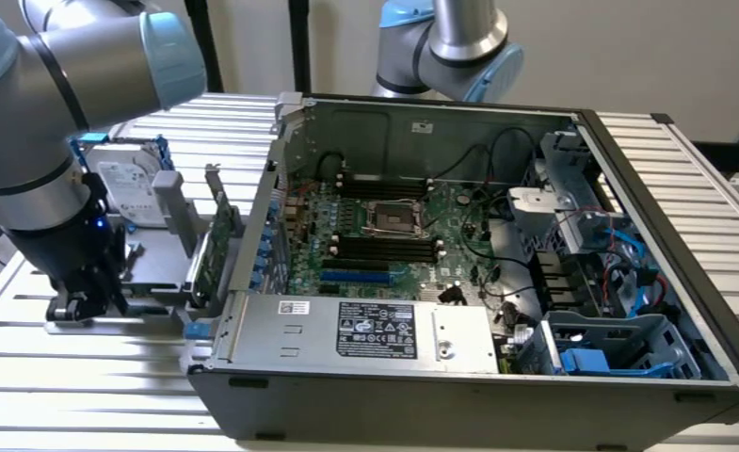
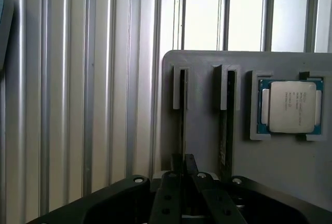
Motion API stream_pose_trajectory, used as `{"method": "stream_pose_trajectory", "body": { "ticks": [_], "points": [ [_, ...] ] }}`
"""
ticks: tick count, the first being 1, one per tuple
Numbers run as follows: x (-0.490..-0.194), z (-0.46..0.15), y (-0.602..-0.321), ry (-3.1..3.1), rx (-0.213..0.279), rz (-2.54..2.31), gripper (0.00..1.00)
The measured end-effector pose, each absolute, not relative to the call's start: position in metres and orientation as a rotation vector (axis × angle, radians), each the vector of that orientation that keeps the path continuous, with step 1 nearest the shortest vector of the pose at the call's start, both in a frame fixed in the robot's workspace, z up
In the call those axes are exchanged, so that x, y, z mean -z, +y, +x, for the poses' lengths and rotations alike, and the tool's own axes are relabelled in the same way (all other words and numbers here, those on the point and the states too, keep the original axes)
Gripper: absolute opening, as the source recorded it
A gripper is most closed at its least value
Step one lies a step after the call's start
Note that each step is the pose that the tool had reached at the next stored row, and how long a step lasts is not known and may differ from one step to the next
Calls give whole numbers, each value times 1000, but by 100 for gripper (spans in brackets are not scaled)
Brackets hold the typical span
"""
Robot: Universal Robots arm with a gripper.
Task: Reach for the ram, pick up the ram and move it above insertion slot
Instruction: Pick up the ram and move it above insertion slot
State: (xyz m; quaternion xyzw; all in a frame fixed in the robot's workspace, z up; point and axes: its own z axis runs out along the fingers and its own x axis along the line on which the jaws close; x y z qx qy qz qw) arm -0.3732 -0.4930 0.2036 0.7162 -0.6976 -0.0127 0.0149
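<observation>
**Wrist view: fingers astride the middle of the ram, stick in its holder**

Wrist view puts the gripper [image 2: 183, 164] directly over the ram [image 2: 182, 115]. The ram stands on edge in one slot of a grey holder block [image 2: 207, 60], so only its thin dark edge shows. Its long axis runs straight away from the gripper along that slot. The two fingers [image 2: 191, 166] sit near the stick's middle, one on each side. They are drawn close together with the edge between them, and this reads as a pinch on the ram. How firm the hold is cannot be told.

A second stick [image 2: 224, 125] stands on edge in the neighbouring slot, parallel to the ram and clear of the fingers. Beyond it, a square silver processor [image 2: 290, 107] lies flat in its own recess of the same block.

In the exterior view the gripper [image 1: 87, 303] is low on the holder, on the slatted table [image 1: 68, 377] at the exterior view's left of the open computer case [image 1: 470, 395]. The ram looks seated rather than lifted. The black memory slots [image 1: 382, 250] on the motherboard lie well apart from the gripper, toward the exterior view's right and past the case wall. An upright expansion card [image 1: 225, 235] stands between the holder and the case, and a hard drive [image 1: 131, 179] stands behind the arm.
</observation>
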Motion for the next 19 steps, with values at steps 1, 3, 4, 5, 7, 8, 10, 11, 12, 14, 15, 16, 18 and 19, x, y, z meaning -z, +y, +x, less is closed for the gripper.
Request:
{"method": "stream_pose_trajectory", "body": {
  "ticks": [1,3,4,5,7,8,10,11,12,14,15,16,18,19],
  "points": [
    [-205,-373,-493,-2171,40,2229,13],
    [-210,-373,-493,-2171,40,2229,13],
    [-213,-372,-493,-2171,40,2229,13],
    [-216,-372,-493,-2171,40,2229,13],
    [-223,-372,-493,-2170,40,2229,13],
    [-227,-372,-493,-2170,41,2228,13],
    [-236,-371,-493,-2171,41,2229,13],
    [-241,-371,-493,-2170,41,2228,13],
    [-245,-371,-493,-2170,41,2228,13],
    [-254,-370,-493,-2170,41,2228,13],
    [-259,-369,-493,-2170,41,2228,13],
    [-263,-369,-493,-2170,41,2228,13],
    [-272,-367,-493,-2170,41,2228,13],
    [-277,-366,-493,-2170,41,2228,13]
  ]
}}
